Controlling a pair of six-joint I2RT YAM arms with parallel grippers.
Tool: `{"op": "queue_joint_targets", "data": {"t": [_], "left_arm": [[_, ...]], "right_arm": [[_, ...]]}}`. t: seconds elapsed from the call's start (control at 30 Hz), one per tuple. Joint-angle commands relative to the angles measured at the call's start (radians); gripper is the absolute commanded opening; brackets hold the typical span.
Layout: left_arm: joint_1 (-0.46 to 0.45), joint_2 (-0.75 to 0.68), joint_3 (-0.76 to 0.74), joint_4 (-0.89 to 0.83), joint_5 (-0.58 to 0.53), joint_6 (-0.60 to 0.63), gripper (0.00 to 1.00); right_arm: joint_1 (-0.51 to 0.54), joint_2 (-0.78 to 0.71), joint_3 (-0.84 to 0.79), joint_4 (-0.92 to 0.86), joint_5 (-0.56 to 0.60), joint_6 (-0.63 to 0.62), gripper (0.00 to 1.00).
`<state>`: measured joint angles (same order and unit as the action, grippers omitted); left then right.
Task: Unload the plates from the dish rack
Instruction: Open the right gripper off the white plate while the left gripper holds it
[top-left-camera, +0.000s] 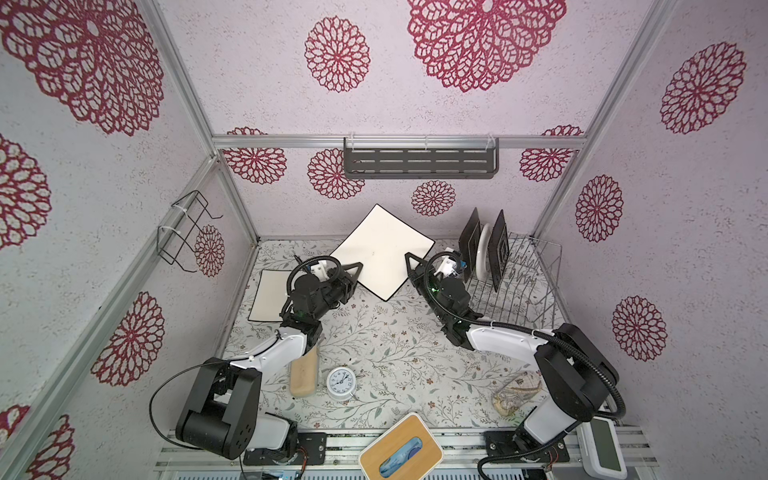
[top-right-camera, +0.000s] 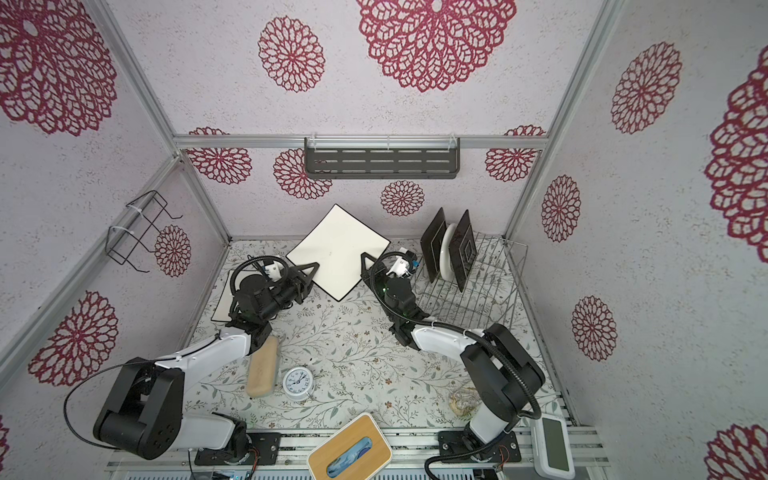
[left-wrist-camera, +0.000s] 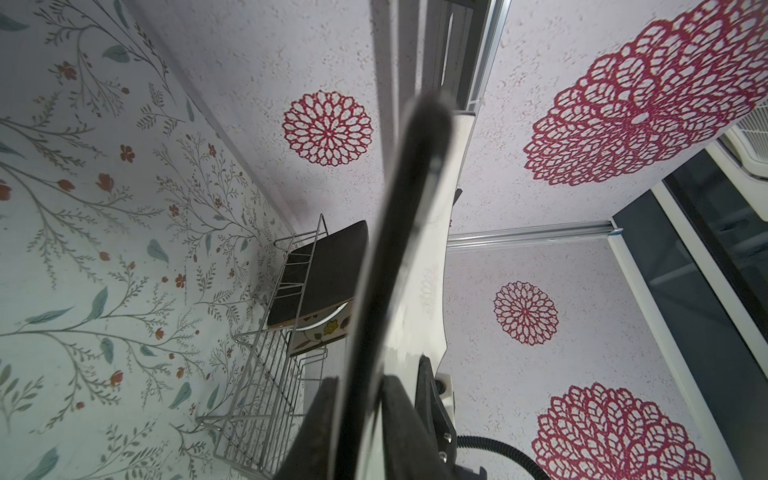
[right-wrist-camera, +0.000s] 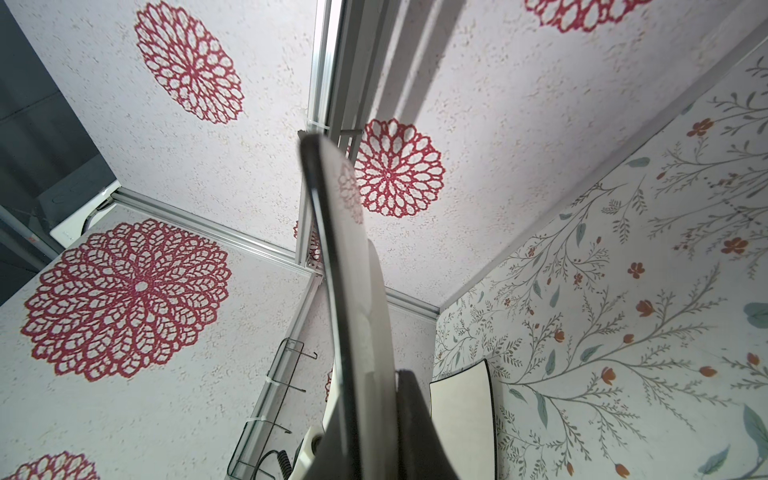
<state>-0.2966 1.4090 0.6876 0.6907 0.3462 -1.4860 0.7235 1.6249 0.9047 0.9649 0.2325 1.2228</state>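
The white plate (top-left-camera: 380, 249) is gripped at one edge.
The right gripper (top-left-camera: 408, 256) is clamped on it and the left gripper is closing on it, both raised and tilted, just beside the dish rack (top-left-camera: 524, 291), in which two dark plates (top-left-camera: 469, 245) and a round plate (top-left-camera: 483, 254) are slotted upright.

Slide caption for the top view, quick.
Right claw grips one white square plate, left claw closing on it; three plates stand in the dish rack.

white plate (top-left-camera: 268, 297), half under left arm (top-left-camera: 309, 291); round plate (top-left-camera: 484, 249), mostly hidden between dark plates (top-left-camera: 469, 245)
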Motion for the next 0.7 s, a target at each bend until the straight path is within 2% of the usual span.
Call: {"op": "queue_joint_targets", "data": {"t": [0.0,0.1,0.23,0.33,0.47,0.67], "left_arm": [[-0.008,0.005,0.014,0.038,-0.001,0.008,0.21],[-0.007,0.003,0.015,0.037,-0.003,0.007,0.17],[-0.008,-0.001,0.014,0.035,-0.008,0.007,0.04],[-0.009,-0.004,0.012,0.033,-0.013,0.006,0.0],[-0.007,-0.007,0.014,0.04,-0.013,0.003,0.0],[-0.007,-0.008,0.02,0.067,-0.01,-0.013,0.0]], "right_arm": [[-0.006,-0.06,0.083,0.216,-0.037,0.042,0.0],[-0.01,-0.069,0.091,0.168,-0.051,0.044,0.0],[-0.016,-0.083,0.083,0.136,-0.064,0.042,0.0],[-0.019,-0.094,0.072,0.131,-0.064,0.039,0.04],[-0.027,-0.101,0.06,0.131,-0.067,0.037,0.27],[-0.035,-0.115,0.039,0.118,-0.067,0.042,0.39]]}}
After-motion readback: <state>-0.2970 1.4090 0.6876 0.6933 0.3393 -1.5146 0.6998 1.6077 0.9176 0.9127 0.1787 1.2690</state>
